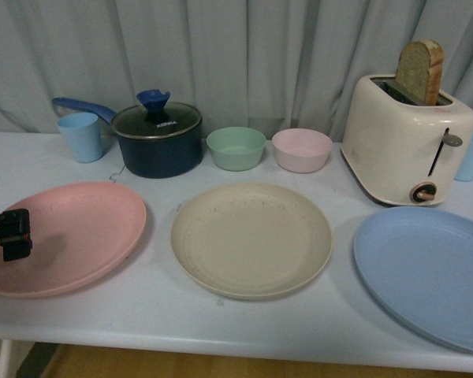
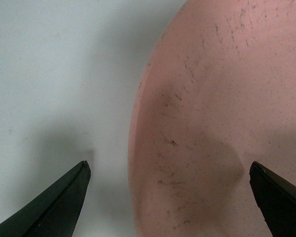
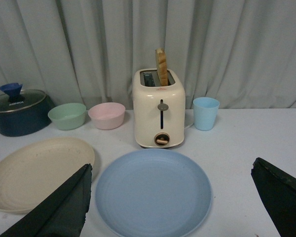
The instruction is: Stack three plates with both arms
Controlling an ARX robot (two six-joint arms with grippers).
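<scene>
Three plates lie apart in a row on the white table (image 1: 158, 315): the pink plate (image 1: 71, 232) at the left, the beige plate (image 1: 252, 239) in the middle, the light blue plate (image 1: 430, 272) at the right. My left gripper (image 1: 12, 234) is open over the pink plate's left edge; in the left wrist view its fingertips (image 2: 81, 170) straddle the plate's rim (image 2: 135, 148), one over the table, one over the pink plate (image 2: 222, 123). My right gripper (image 3: 170, 173) is open above the near side of the light blue plate (image 3: 153, 192); the beige plate (image 3: 37, 170) lies beside it. The right gripper is out of the front view.
Behind the plates stand a blue cup (image 1: 80, 136), a dark blue lidded pot (image 1: 158, 138), a green bowl (image 1: 236, 148), a pink bowl (image 1: 301, 150) and a cream toaster (image 1: 406, 142) holding a bread slice (image 1: 420, 71). A second blue cup (image 3: 205, 113) stands right of the toaster. A grey curtain hangs behind.
</scene>
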